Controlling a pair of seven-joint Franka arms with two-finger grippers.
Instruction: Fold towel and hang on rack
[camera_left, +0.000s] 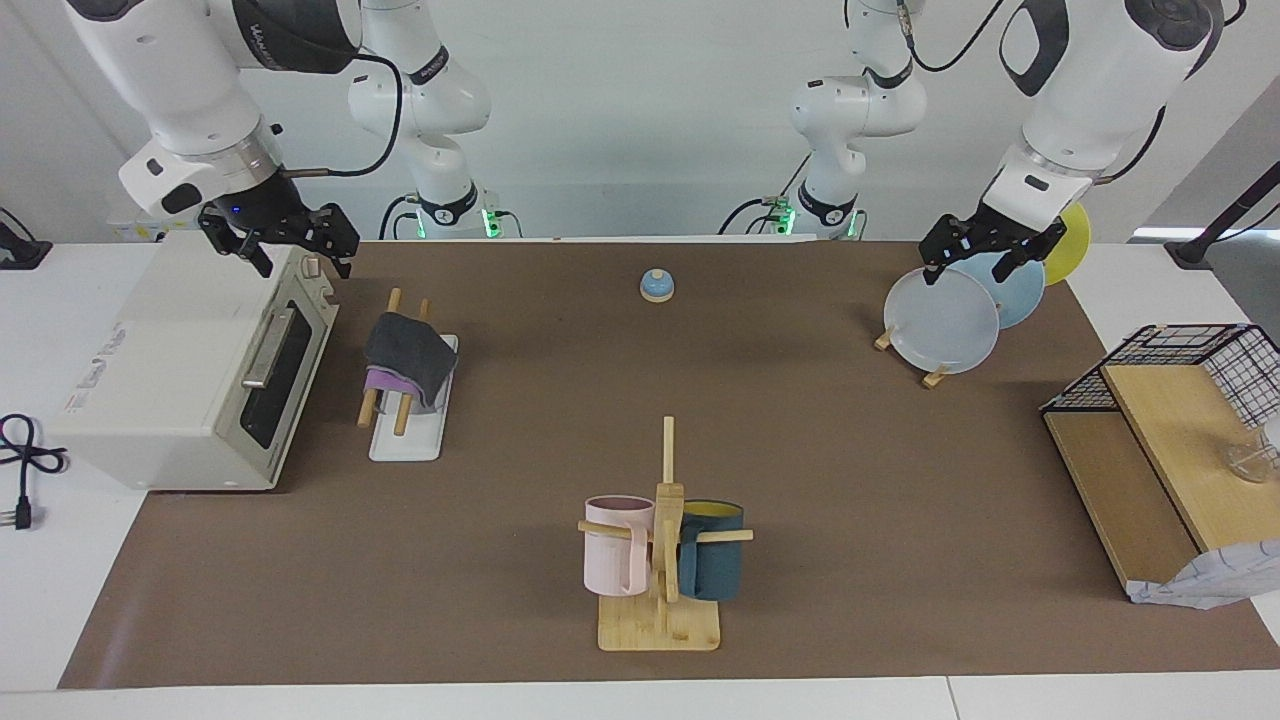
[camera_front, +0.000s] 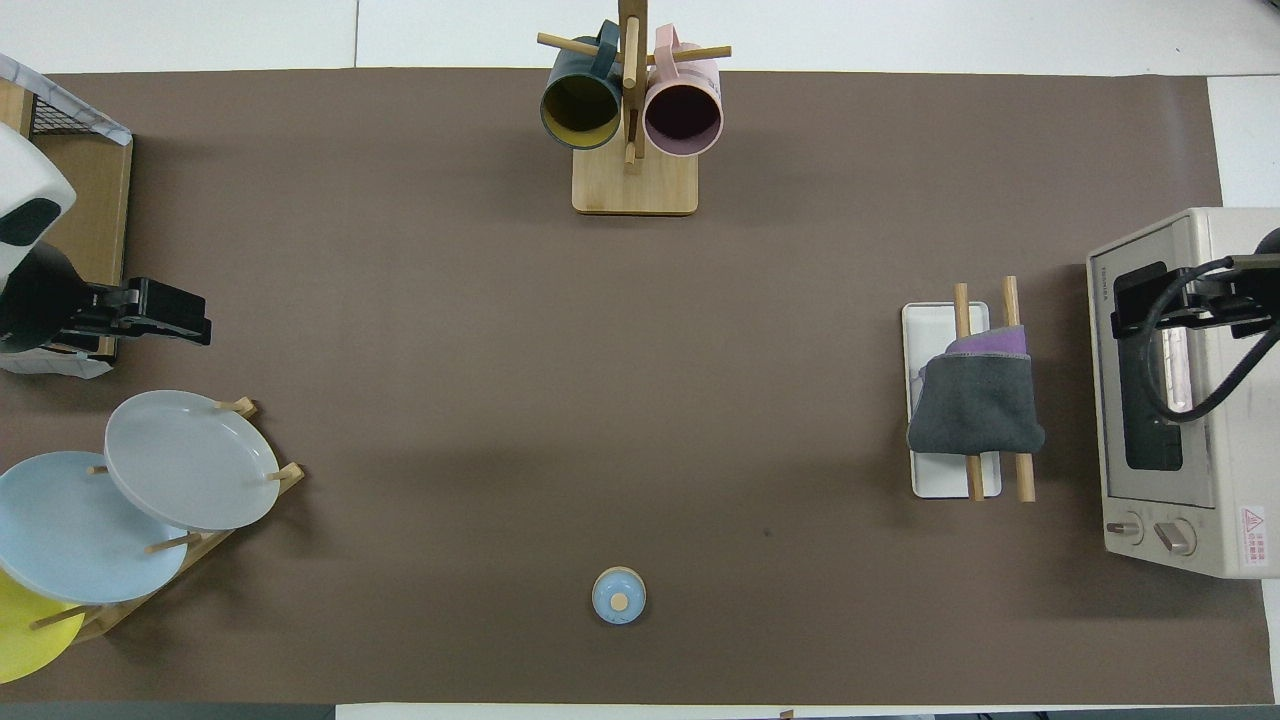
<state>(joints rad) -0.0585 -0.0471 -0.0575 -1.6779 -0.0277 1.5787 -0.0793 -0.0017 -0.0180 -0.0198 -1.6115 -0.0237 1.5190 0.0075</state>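
Towel (camera_left: 403, 358): lying folded over the two wooden rods of the rack (camera_left: 410, 425), grey face up with a purple edge peeking out, beside the toaster oven (camera_left: 190, 365) at my right arm's end of the table.
Task stage: I am judging the hanging as done, since the cloth is draped across both rods and neither of my grippers is touching it.
Doing this step well: I am thinking the cleanest finish is to keep both grippers high and clear of the rods, so nothing is snagging the cloth or nudging the white base.
Risk: more of the fold is hanging toward the mat side of the rack, so a bump may be sliding it off.
Right gripper (camera_left: 282, 243): hovering over the top corner of the toaster oven, fingers spread wide, carrying nothing.
Right arm pose: I am reaching down from above with the wrist pointing at the oven.
Left gripper (camera_left: 985, 252): hanging over the plates (camera_left: 942, 320) on their wooden stand, fingers apart, empty.
Left arm pose: I am waiting, wrist angled downward.
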